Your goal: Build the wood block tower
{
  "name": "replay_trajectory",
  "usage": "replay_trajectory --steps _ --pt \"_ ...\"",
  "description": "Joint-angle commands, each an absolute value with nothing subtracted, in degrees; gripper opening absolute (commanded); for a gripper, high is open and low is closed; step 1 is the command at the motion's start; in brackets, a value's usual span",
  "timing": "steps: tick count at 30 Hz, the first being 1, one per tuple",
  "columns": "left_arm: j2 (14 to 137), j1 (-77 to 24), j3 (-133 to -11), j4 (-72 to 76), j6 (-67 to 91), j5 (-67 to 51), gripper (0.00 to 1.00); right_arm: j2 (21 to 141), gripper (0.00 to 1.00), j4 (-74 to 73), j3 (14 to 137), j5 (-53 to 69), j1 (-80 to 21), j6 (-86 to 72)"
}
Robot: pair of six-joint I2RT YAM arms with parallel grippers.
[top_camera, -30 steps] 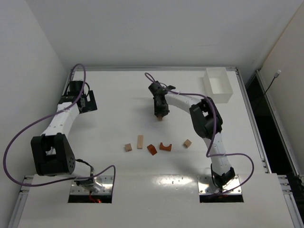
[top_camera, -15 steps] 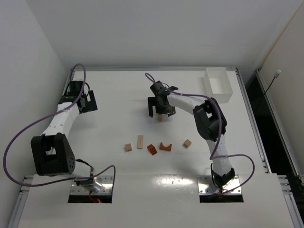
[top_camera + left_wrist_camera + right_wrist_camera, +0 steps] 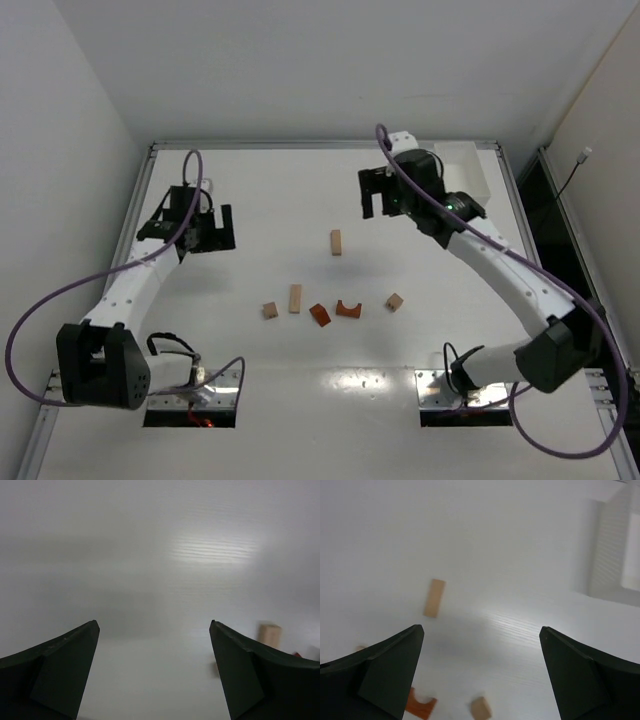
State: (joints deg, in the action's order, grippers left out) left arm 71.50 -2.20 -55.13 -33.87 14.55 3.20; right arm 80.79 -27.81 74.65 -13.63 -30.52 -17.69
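Observation:
The tower's pieces lie apart on the table. A pale tan bar (image 3: 335, 242) (image 3: 434, 597) lies alone mid-table. Nearer the arms sits a row: a tan cube (image 3: 270, 310), a tan bar (image 3: 295, 298), an orange wedge (image 3: 319, 315), an orange arch (image 3: 348, 309) (image 3: 420, 703) and another tan cube (image 3: 395, 301) (image 3: 481, 708). My right gripper (image 3: 383, 205) (image 3: 481, 628) hangs open and empty above the table, back and right of the lone bar. To the left my left gripper (image 3: 212, 235) (image 3: 152, 624) is open over bare table, with a tan block (image 3: 270, 634) past its right finger.
A white rectangular tray (image 3: 470, 178) (image 3: 615, 555) stands at the back right corner, partly behind my right arm. The table's raised edge runs along the back and both sides. Purple cables loop off both arms.
My right gripper opened off the tan bar, left it lying flat, and lifted away to the back right. My left arm swung in toward the middle of the table.

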Motion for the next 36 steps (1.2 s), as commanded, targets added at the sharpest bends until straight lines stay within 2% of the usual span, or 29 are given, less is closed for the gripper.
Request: replay_trajectory --steps 1,5,8,12,14,17,23,36 --pt "66.80 -8.51 -53.18 -36.21 20.10 -2.37 0.88 78.32 0.99 -29.26 66.55 -18.71 -25.06 -10.37" --pt "67.49 -13.61 -53.17 -38.58 25.56 -3.08 0.87 72.87 0.99 -29.27 59.53 -18.72 -20.13 -9.15" --pt "70.47 -16.43 -53.17 -38.58 29.09 -4.04 0.79 68.39 0.99 -29.35 55.20 -17.41 -17.06 -9.67" --pt "75.74 -19.76 -51.77 -36.74 29.09 -5.89 0.79 64.61 0.99 -30.85 51.86 -15.73 -14.77 -10.20" --pt "77.42 -25.45 -52.72 -35.43 29.62 -5.89 0.75 62.94 0.99 -31.46 51.07 -15.73 -14.15 -10.20" --pt "81.55 -32.93 -55.80 -34.02 29.62 -1.85 0.74 62.23 0.99 -32.78 50.54 -15.21 -13.01 -10.20" --pt "90.60 -41.38 -63.44 -34.72 31.81 4.90 0.65 59.33 0.99 -33.93 48.70 -14.07 -11.43 -10.20" --pt "98.35 -42.63 -66.62 -36.39 33.57 10.37 0.61 56.34 0.99 -36.12 48.16 -10.99 -7.56 -11.25"
